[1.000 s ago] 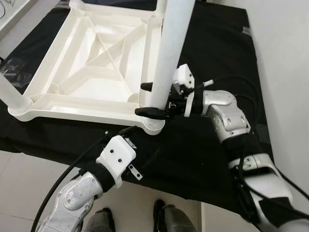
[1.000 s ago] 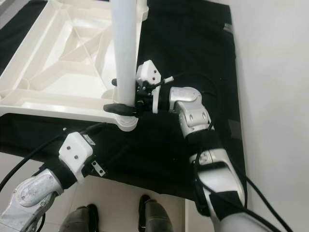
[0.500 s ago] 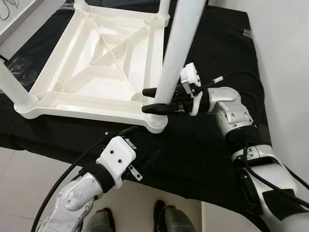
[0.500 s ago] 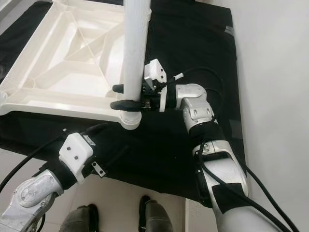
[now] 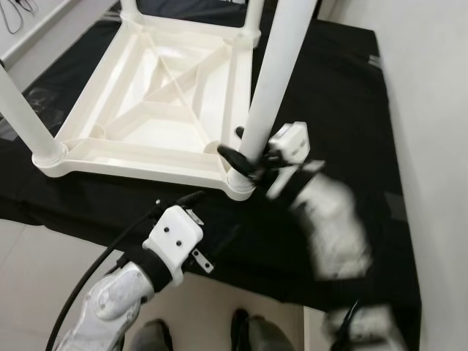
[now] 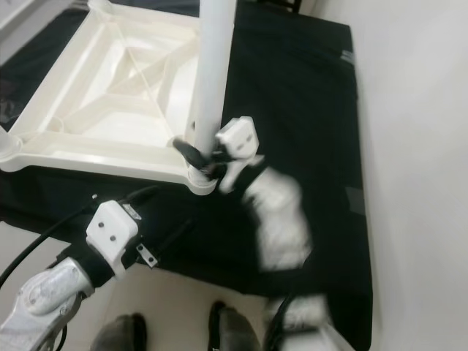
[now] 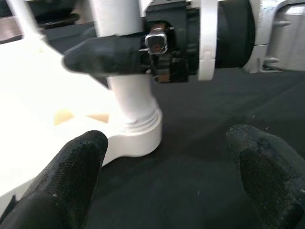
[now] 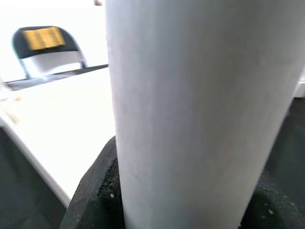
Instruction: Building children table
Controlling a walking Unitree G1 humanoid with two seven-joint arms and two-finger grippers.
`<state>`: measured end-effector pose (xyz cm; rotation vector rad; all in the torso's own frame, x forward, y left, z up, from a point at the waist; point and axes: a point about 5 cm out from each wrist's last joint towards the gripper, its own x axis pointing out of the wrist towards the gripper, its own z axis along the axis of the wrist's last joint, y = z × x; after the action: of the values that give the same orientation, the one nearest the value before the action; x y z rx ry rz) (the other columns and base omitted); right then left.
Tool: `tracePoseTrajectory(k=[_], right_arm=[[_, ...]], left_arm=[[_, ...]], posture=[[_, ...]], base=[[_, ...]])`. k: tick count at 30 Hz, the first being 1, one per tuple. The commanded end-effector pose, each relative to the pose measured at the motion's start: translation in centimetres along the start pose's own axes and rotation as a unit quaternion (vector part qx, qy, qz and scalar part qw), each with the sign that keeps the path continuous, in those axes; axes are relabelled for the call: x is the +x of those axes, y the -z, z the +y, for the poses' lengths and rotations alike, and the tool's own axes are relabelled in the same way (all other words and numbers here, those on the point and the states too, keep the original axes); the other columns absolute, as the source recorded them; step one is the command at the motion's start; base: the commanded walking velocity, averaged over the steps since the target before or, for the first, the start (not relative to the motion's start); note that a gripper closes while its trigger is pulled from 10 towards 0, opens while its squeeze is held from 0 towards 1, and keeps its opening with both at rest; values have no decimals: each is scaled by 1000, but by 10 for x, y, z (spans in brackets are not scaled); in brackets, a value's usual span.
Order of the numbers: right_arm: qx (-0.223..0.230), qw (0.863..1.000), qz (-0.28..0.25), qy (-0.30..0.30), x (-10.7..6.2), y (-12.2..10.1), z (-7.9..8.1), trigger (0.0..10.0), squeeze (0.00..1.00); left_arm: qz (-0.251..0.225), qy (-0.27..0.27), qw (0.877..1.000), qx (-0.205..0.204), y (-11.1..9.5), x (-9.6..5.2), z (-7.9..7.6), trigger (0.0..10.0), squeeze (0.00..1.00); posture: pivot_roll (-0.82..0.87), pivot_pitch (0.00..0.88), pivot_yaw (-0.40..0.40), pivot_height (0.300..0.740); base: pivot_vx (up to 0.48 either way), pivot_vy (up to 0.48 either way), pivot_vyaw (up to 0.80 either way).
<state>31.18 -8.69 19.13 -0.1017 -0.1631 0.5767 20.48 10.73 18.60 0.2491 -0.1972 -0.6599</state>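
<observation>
1. While it waits low at the mat's near edge, the left gripper point(image 7: 162, 176) is spread wide and holds nothing, probably kept ready to help.
2. Upside down on the black mat point(image 5: 344, 88), the white tabletop point(image 5: 157, 102) exposes its corner sockets for legs.
3. At the near corner, the right gripper point(image 5: 241, 157), blurred, seems clenched around the white leg point(image 5: 274, 80) just above its socket, likely seating it.

Right arm point(image 5: 329, 227) motion-blurred; table leg point(image 5: 274, 80) top cut by frame edge.
</observation>
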Motion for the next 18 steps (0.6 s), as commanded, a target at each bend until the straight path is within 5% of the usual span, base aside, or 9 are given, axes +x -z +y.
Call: tracePoseTrajectory(k=[1, 5, 6, 8, 9, 10, 16, 17, 18], right_arm=[[14, 991, 130, 8, -16, 51, 2, 0, 0], [10, 993, 115, -23, -1, 43, -1, 0, 0], [11, 993, 111, -22, 2, 40, -1, 3176, 0], [11, 994, 110, -18, 4, 38, -1, 3176, 0], [17, 994, 105, -18, 6, 34, -1, 10000, 0], [32, 995, 95, -23, 7, 27, 2, 10000, 1000], [40, 993, 36, -109, 15, -2, 7, 10000, 1000], [31, 987, 11, -159, 18, -14, 5, 10000, 608], [31, 987, 11, -159, 18, -14, 5, 10000, 608]], left_arm=[[4, 11, 1000, -8, 2, -1, -4, 10000, 0], [-5, 8, 1000, -12, 0, 3, -4, 10000, 0], [-2, 5, 1000, -7, 1, 2, -2, 10000, 0], [0, 3, 1000, -4, 2, 1, -1, 10000, 0], [1, 2, 1000, -2, 2, 1, 0, 10000, 0], [0, 1, 1000, -2, 2, 1, 0, 10000, 0], [-4, 4, 1000, -4, 1, 3, -2, 10000, 0], [-4, 5, 1000, -5, 1, 3, -3, 10000, 0], [-4, 5, 1000, -5, 1, 3, -3, 10000, 0]], posture=[[77, 262, -101, 740], [88, 253, -113, 740], [91, 248, -114, 740], [91, 246, -114, 740], [91, 241, -115, 740], [93, 237, -115, 740], [92, 229, -114, 740], [94, 229, -115, 740], [94, 229, -115, 740]], base=[[0, 0, 0], [0, 0, 0], [0, 0, 0], [0, 0, 0], [0, 0, 0], [0, 0, 0], [0, 0, 0], [0, 0, 0], [0, 0, 0]])
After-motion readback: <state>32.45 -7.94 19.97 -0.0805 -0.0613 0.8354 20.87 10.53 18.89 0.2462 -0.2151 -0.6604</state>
